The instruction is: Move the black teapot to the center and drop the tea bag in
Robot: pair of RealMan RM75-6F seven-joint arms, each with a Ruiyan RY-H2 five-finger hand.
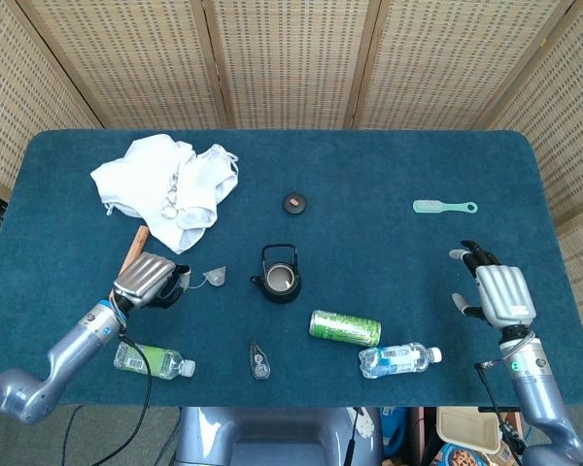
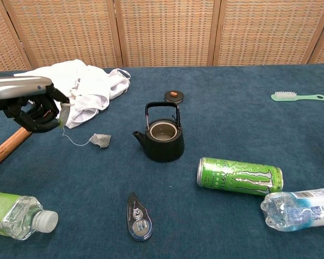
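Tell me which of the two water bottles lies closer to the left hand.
The green-labelled water bottle at the table's front left, just below the left hand. The blue-labelled water bottle lies far off, right of the green can.

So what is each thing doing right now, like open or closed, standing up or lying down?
Black teapot: upright, lid off.
Teapot lid: on the table behind the teapot.
Tea bag: on the table; its string runs up to the left hand.
Left hand: raised, pinching the tea bag's tag.
Right hand: open, holding nothing.
Green can: on its side.
Water bottles: on their sides, capped.
White cloth: crumpled.
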